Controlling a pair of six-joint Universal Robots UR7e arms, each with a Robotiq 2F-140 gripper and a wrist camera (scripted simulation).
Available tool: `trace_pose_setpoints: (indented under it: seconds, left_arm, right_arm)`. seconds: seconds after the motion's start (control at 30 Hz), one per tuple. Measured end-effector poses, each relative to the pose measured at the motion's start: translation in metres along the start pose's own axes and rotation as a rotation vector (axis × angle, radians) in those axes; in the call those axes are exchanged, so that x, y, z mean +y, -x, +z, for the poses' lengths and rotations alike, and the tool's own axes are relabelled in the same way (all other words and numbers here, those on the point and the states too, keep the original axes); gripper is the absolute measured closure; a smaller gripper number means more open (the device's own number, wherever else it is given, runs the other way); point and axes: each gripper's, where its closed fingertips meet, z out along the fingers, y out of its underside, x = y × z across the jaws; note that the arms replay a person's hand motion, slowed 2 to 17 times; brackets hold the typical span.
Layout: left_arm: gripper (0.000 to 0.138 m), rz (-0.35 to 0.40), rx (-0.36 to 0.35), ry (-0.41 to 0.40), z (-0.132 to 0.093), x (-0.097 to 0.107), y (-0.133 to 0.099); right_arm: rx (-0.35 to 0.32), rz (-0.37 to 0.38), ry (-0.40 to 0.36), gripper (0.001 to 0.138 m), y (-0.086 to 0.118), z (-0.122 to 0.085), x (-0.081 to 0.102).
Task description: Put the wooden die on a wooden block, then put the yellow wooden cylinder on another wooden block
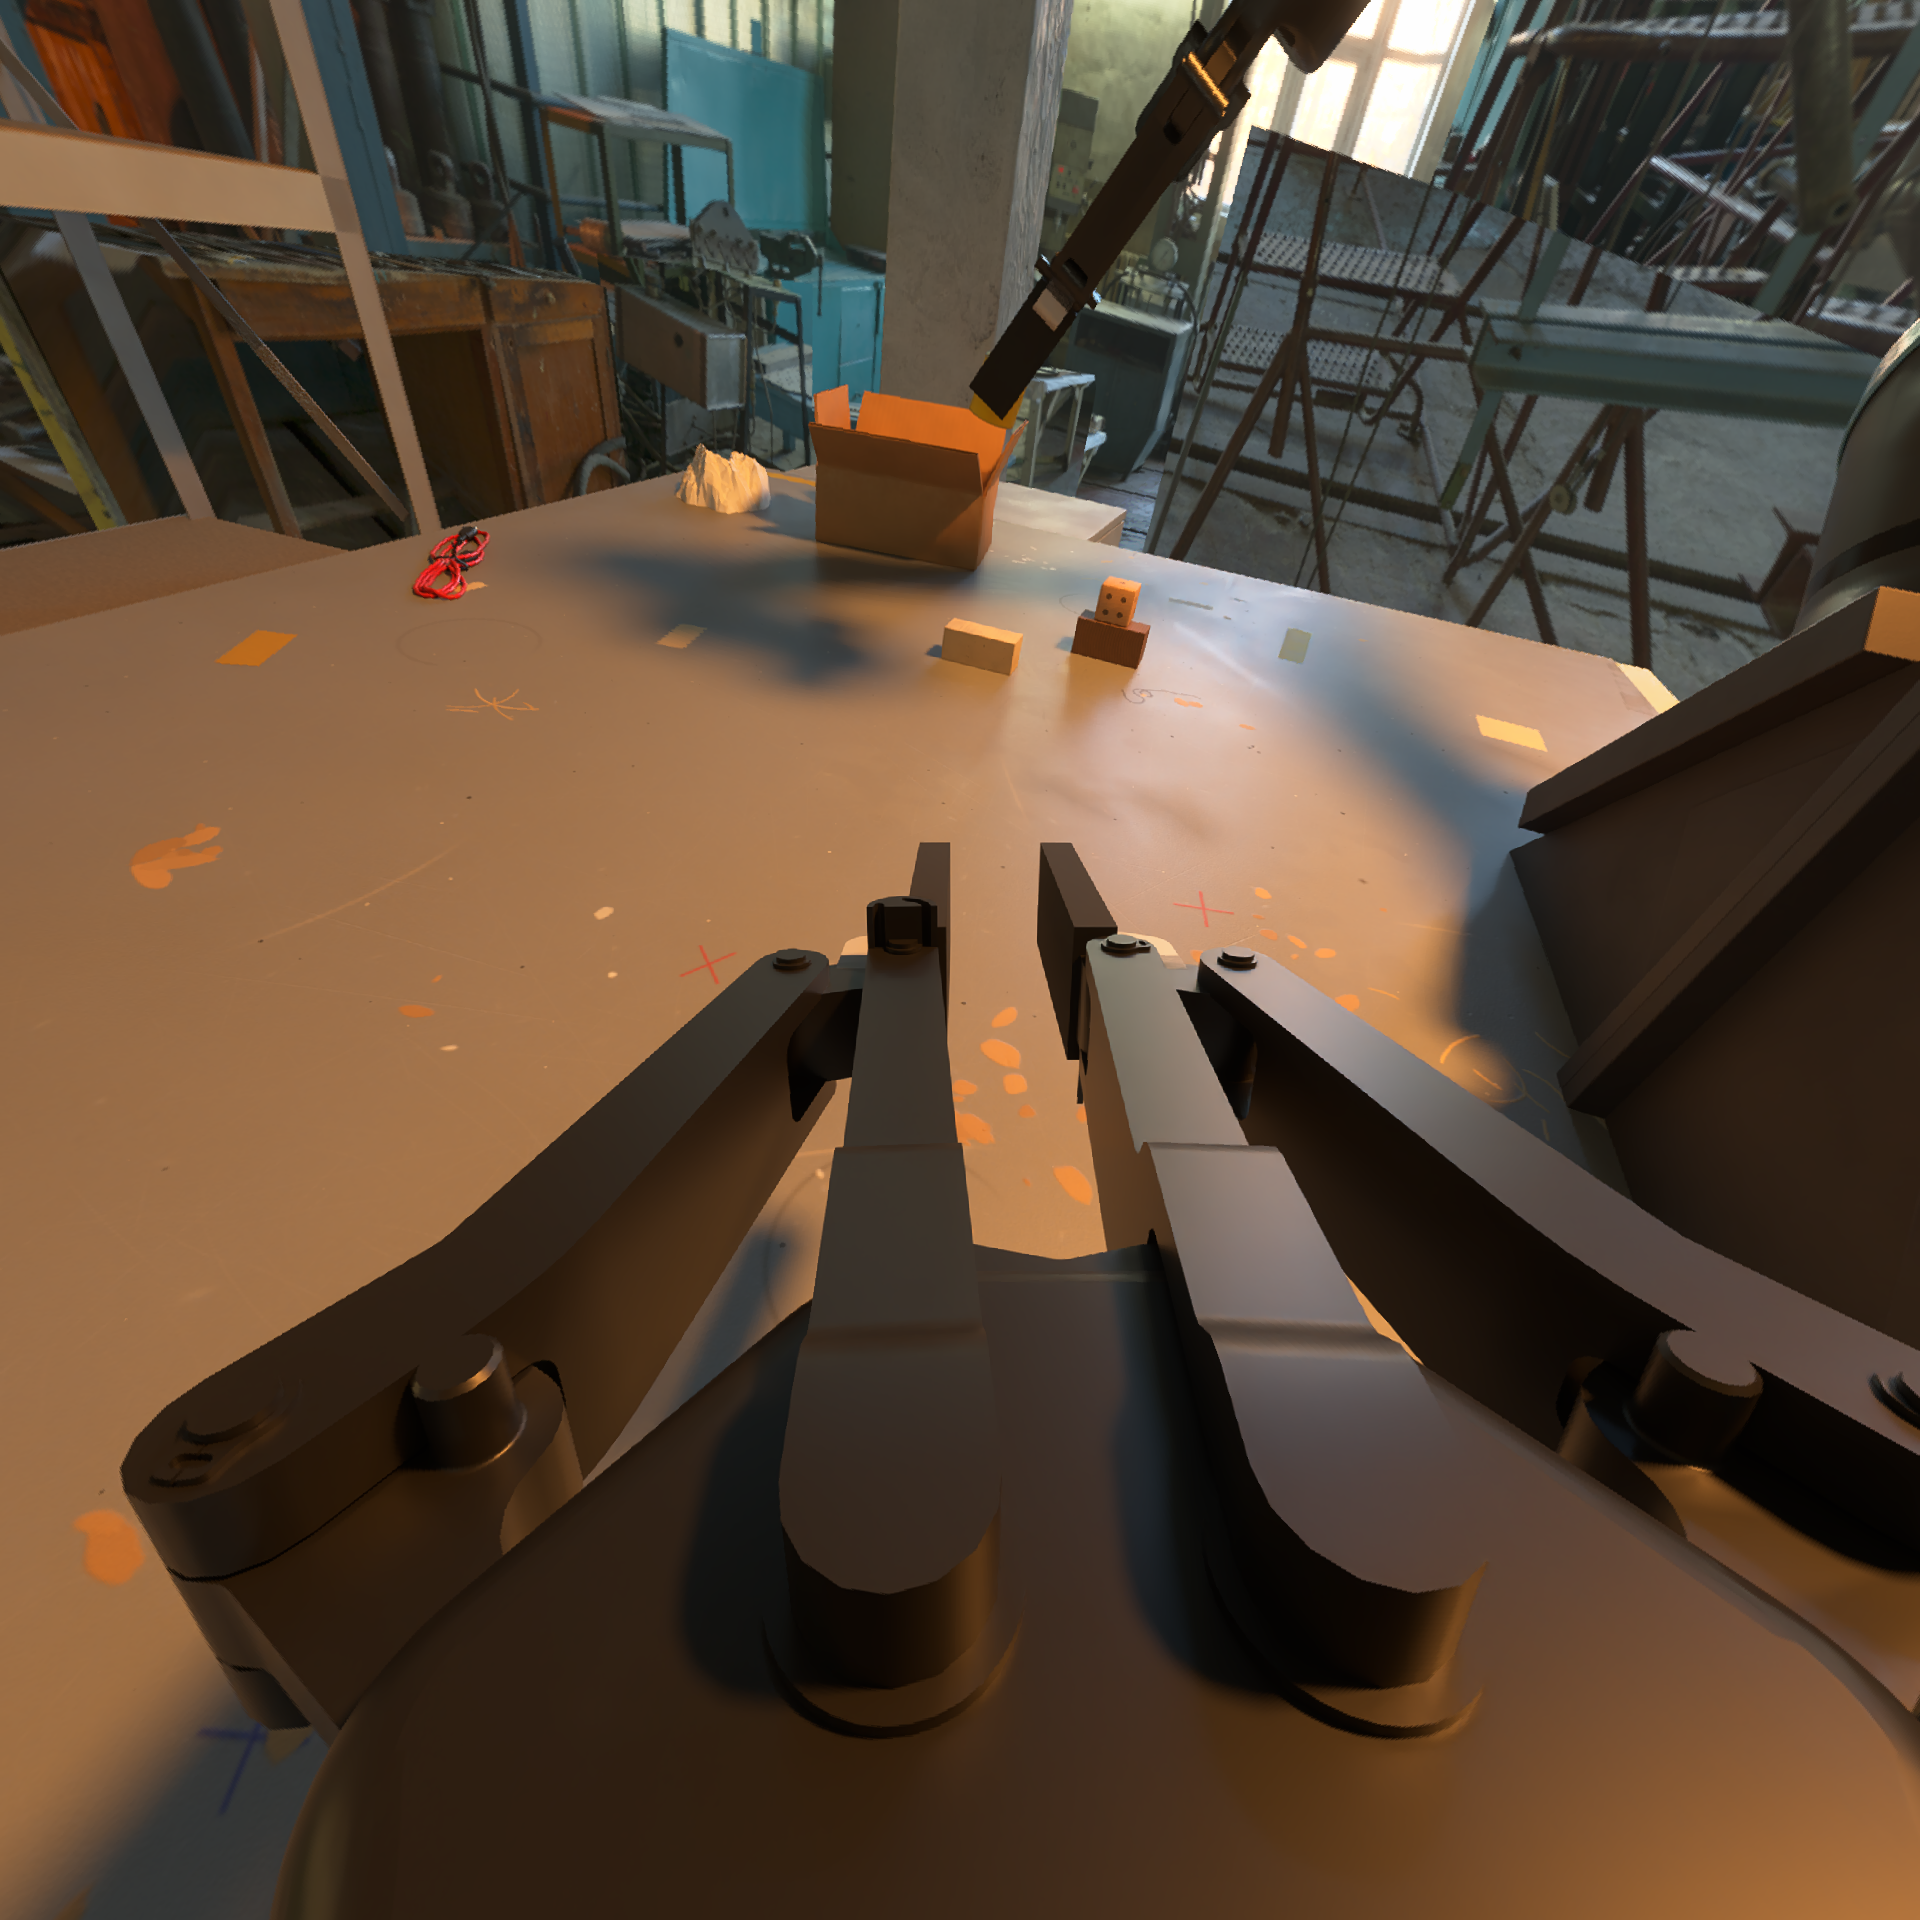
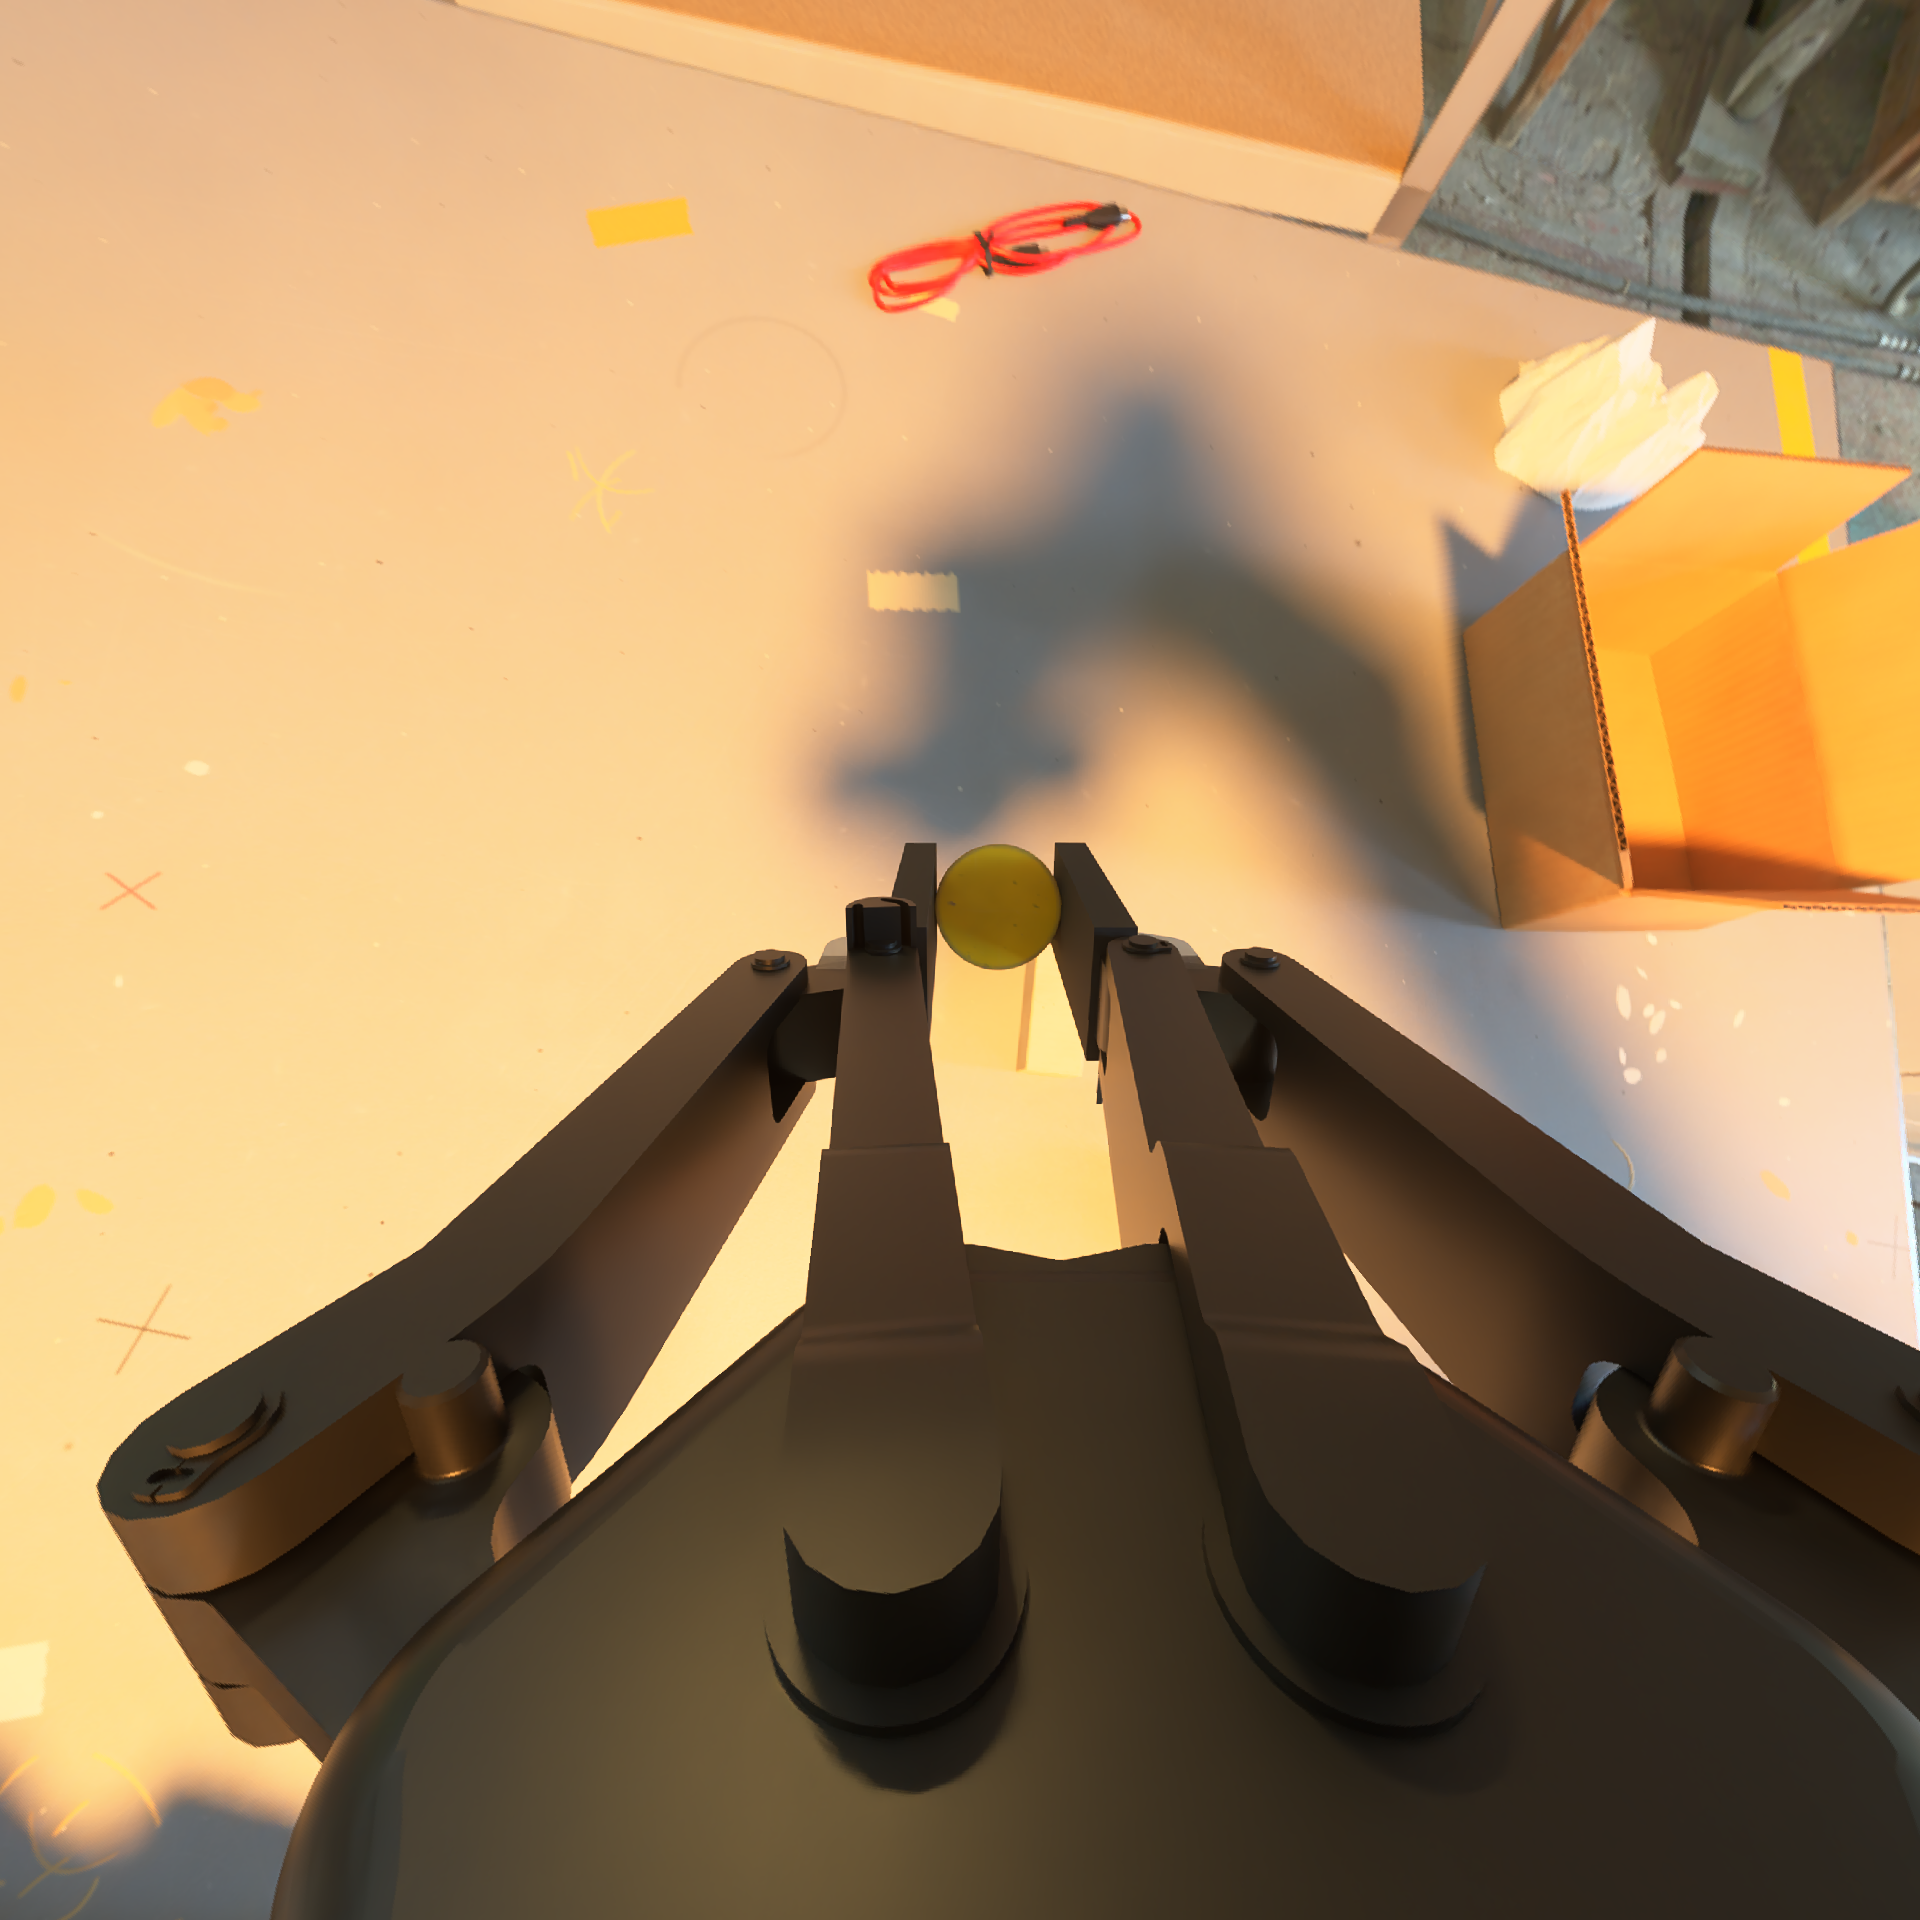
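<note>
I see the wooden die, pale with dark pips, sitting upright on a reddish-brown wooden block. Just beside it lies a pale wooden block, flat on the table with its top bare. The yellow wooden cylinder is up in the air, its round end facing my right wrist camera.

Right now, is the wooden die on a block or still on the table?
On a block: the wooden die sits atop the dark brown block, clear of the table; the pale block beside it is bare.
</note>
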Motion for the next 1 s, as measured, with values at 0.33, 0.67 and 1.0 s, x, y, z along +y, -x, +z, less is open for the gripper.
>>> trace_pose_setpoints:
  seconds: [0.33, 0.67, 1.0]
  left_arm:
    - [0.116, 0.01, -0.005, 0.021, 0.004, 0.003, -0.002]
    - [0.116, 0.017, -0.013, 0.042, 0.008, 0.006, -0.002]
    - [0.115, 0.016, -0.013, 0.064, 0.009, 0.01, -0.003]
  right_arm:
    - [-0.003, 0.071, 0.057, 0.109, -0.028, 0.026, 0.029]
    - [-0.034, 0.137, 0.083, 0.109, -0.039, 0.058, 0.046]
    - [-0.066, 0.173, 0.142, 0.109, -0.041, 0.09, 0.064]
